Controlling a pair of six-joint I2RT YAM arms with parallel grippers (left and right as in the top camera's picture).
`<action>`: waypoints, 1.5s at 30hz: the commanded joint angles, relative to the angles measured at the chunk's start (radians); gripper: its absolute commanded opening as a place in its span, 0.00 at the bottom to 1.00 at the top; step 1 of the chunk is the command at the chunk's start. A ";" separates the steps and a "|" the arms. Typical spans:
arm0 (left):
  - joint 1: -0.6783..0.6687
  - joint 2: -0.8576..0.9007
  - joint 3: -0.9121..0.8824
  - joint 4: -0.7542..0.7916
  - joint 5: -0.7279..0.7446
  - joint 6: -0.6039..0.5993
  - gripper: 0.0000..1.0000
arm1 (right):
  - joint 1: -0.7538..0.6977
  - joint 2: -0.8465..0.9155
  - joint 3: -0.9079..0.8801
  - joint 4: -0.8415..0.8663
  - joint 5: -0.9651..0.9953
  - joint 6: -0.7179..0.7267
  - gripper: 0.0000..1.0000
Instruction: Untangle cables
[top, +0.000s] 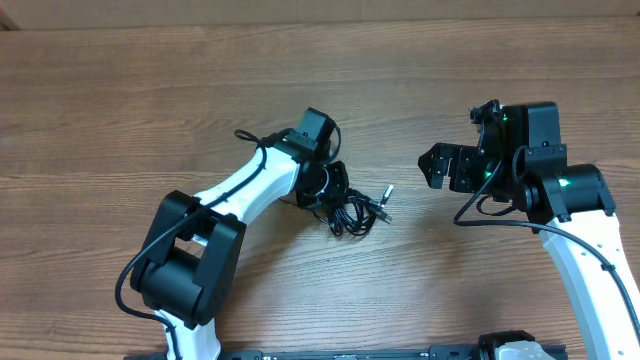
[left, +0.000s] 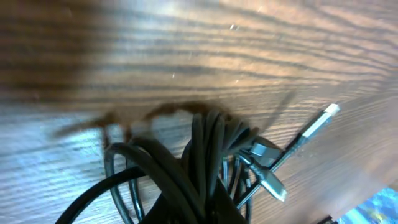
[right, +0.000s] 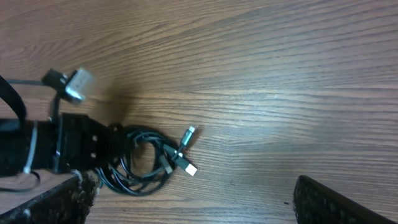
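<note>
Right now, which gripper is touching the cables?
The left gripper: it is closed on the cables. The right gripper hangs open, apart from them.

The table (top: 150, 80) is finished in brown wood grain, smooth, with a soft sheen where light falls ahead of the fingers of the left gripper (top: 332, 195). The cables (top: 355, 213) bunched at those fingers are jacketed in smooth black plastic, slightly glossy. Their plug ends (left: 320, 123), just beyond the fingertips, are capped in bright bare metal. On the right gripper (top: 433, 166), the fingers (right: 43, 202) are faced with a dark, coarse, grainy material. The arms (top: 250, 180) are shelled in glossy white plastic, with matt black joints.
</note>
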 joint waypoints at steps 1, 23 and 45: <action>0.063 -0.045 0.061 0.004 0.085 0.113 0.04 | 0.005 -0.001 0.031 0.002 0.004 0.003 1.00; 0.070 -0.099 0.123 0.002 0.642 0.415 0.04 | 0.005 0.084 0.030 -0.024 -0.294 0.002 0.96; 0.045 -0.099 0.121 -0.056 0.428 0.451 0.24 | 0.005 0.264 0.030 -0.082 -0.287 0.002 0.40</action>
